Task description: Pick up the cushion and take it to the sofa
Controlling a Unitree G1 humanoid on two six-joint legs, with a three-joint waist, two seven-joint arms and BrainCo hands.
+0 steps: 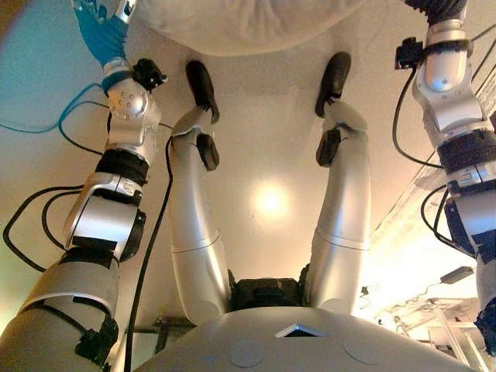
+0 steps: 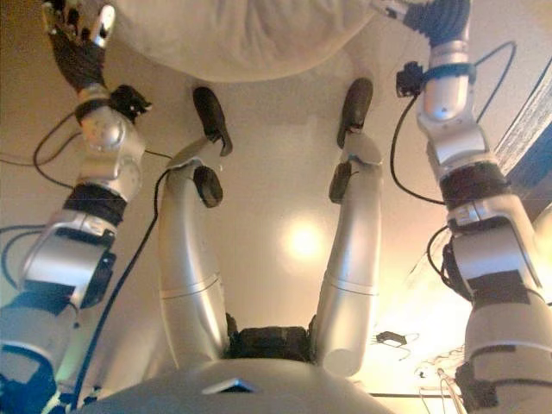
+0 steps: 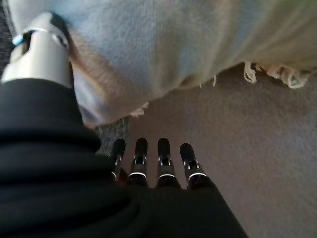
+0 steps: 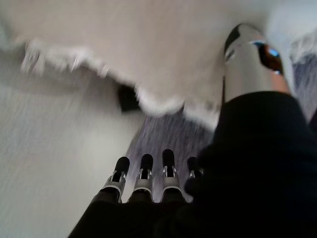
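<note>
A large pale beige cushion [image 1: 240, 23] with a fringed edge lies on the floor at the top of the eye views, between my two hands. My left hand [image 2: 78, 21] is at its left end. In the left wrist view its thumb [image 3: 39, 54] presses into the cushion [image 3: 173, 44] while its fingers [image 3: 141, 153] stay straight below the cloth. My right hand [image 2: 392, 9] is at the cushion's right end. In the right wrist view its thumb [image 4: 250, 59] lies against the cushion [image 4: 124, 49] and its fingers [image 4: 143, 171] are straight.
Smooth beige floor [image 1: 271, 116] lies below the cushion. A dark grey carpet patch [image 3: 111, 131] shows under the cushion's edge. A striped edge of furniture or a rug [image 2: 530, 121] is at the right, and light-coloured clutter [image 1: 434, 318] lies at the lower right.
</note>
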